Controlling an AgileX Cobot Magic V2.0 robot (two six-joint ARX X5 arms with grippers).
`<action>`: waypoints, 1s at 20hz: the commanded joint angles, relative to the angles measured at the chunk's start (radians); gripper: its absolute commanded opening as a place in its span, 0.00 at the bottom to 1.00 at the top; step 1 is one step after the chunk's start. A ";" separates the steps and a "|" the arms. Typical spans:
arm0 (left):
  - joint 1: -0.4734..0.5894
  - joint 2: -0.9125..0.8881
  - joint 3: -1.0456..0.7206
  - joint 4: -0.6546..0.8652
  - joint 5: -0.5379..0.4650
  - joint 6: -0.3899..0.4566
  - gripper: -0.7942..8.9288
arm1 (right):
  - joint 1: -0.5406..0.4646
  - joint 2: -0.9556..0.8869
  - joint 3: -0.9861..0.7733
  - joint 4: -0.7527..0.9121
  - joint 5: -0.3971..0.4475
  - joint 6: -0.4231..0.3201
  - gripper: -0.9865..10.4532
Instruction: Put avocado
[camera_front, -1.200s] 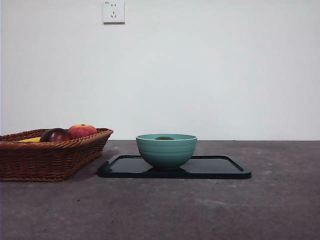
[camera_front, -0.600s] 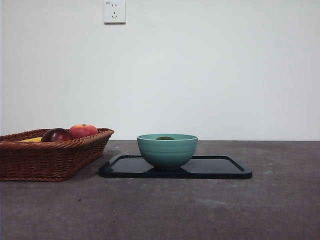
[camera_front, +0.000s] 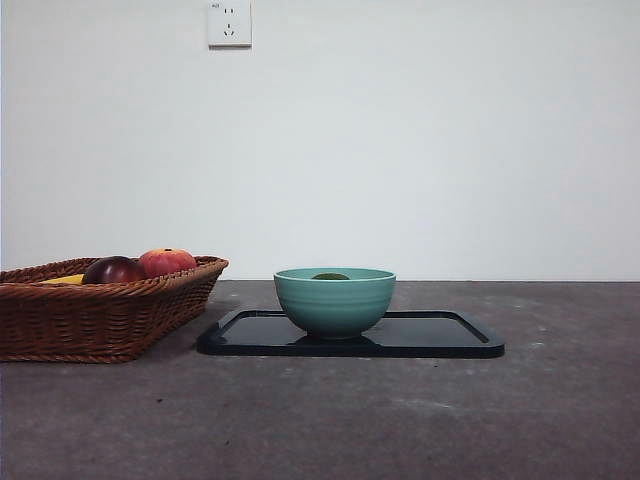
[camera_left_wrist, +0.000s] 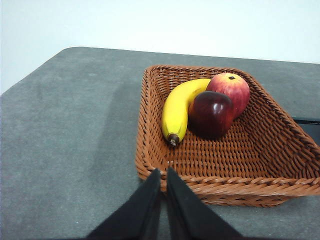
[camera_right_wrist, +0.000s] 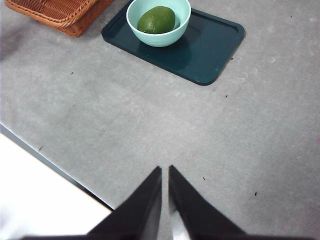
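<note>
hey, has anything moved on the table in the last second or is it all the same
Nothing visibly changed. The avocado lies in the bowl on the tray, as before. The basket holds the same fruit, and no arm shows in the front view at either time. Both grippers, left and right, hang shut and empty, clear of everything.

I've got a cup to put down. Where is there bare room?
The table is bare in front of the tray, and to the basket's outer side. The tray is free beside the bowl. The basket is crowded with fruit.
</note>
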 joint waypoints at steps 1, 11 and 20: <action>-0.002 -0.001 -0.021 -0.006 -0.002 -0.002 0.10 | 0.008 0.002 0.010 0.011 0.000 0.008 0.10; -0.002 -0.001 -0.021 -0.005 -0.002 -0.002 0.10 | -0.345 -0.251 -0.320 0.699 -0.008 -0.233 0.10; -0.002 -0.001 -0.021 -0.005 -0.002 -0.002 0.10 | -0.566 -0.325 -0.842 1.256 -0.002 -0.257 0.10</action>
